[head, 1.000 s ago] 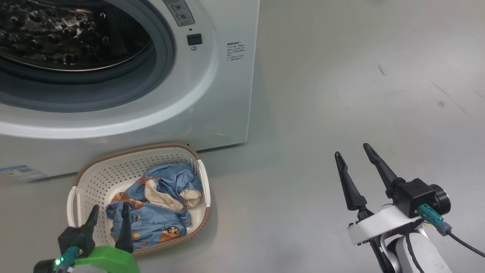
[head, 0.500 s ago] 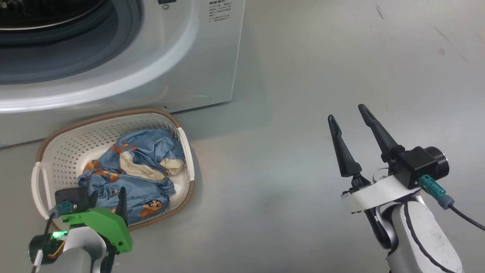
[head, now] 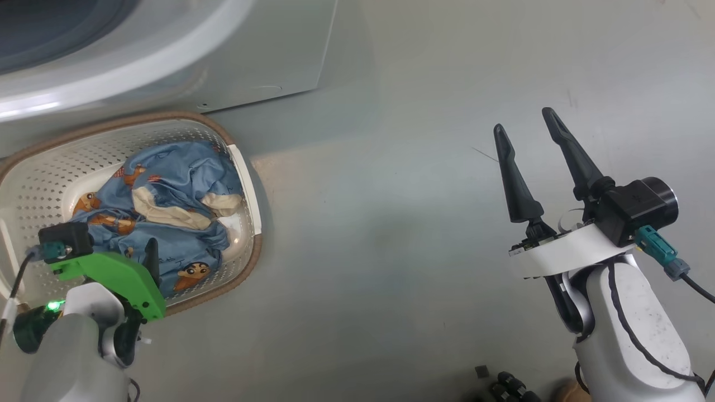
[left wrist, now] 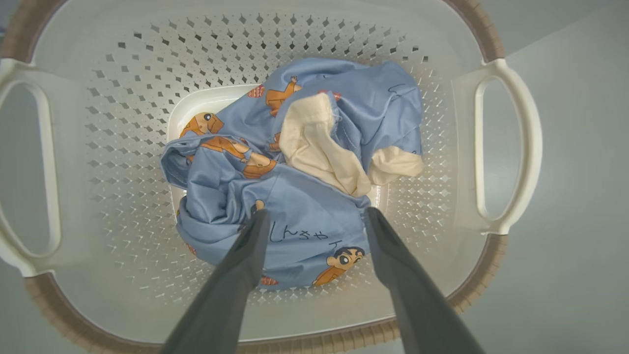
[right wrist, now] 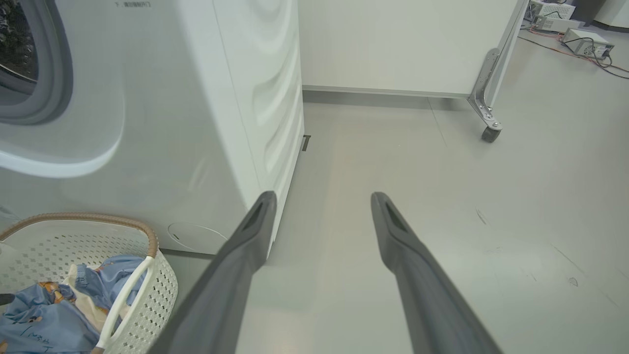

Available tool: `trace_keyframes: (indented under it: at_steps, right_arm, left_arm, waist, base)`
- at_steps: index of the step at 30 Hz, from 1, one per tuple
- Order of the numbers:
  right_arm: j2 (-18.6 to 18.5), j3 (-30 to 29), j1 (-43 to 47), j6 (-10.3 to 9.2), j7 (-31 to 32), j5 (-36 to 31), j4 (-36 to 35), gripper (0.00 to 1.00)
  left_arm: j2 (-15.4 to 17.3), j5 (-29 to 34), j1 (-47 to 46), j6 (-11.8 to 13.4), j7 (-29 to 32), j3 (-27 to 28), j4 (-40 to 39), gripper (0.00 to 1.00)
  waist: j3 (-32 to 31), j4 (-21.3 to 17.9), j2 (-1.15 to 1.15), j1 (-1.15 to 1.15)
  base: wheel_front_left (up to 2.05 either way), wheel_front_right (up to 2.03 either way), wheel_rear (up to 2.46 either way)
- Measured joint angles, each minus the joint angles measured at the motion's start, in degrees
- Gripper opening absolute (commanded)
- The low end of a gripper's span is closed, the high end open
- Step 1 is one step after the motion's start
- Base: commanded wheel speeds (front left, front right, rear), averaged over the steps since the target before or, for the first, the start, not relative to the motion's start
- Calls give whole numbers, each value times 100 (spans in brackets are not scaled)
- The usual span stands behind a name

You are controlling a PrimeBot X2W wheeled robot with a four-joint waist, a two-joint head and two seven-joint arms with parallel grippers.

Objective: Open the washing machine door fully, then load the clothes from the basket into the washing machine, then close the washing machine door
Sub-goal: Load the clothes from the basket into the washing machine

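Head view: the washing machine (head: 268, 50) is cut off by the top edge, leaving just its lower white front and a curve of the port surround, while the basket (head: 44, 178) standing just before it runs off the left edge. My left arm's green mount (head: 111, 273) covers the basket's near side and hides one of that gripper's two fingers. From the left wrist view, my left gripper (left wrist: 315, 212) hangs inside the basket with its fingers spread wide over the near part of the clothes (left wrist: 295, 162), gripping nothing; whether the tips touch the fabric I cannot tell. The clothes lie as one crumpled blue-and-cream bundle on the basket's bottom, between its two handles (left wrist: 535, 142). My right gripper (head: 524, 120), equally wide open and empty, stands over bare grey floor (head: 391, 223), well apart from the basket. In the right wrist view a sliver of steel drum (right wrist: 14, 44) and grey gasket (right wrist: 54, 73) shows at the left edge; beyond the machine stands a white panel (right wrist: 393, 44) on a caster (right wrist: 491, 133), with equipment and cables (right wrist: 585, 44) too small to identify. Small dark objects (head: 508, 385) at the head view's bottom edge are unclear. One basket, one bundle, two grippers.
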Motion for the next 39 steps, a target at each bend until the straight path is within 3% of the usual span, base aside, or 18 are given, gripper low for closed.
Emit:
trace_keyframes:
  at_steps: [22,30,39]
  right_arm:
    - [-7,-20,-258,0,0,-1,-155,100]
    - [-12,-26,-379,0,0,-1,-257,100]
    - [-4,-69,-516,0,0,0,-316,100]
  left_arm:
    - [250,-96,-1162,23,638,119,770,100]
    - [401,-29,-1514,207,889,92,1066,100]
    - [465,9,-1851,210,923,73,1227,100]
  waist:
    - [955,-164,0,-1]
    - [1367,-244,0,-1]
    - [1719,-352,0,-1]
  base:
    - [0,0,0]
    - [0,0,0]
    - [0,0,0]
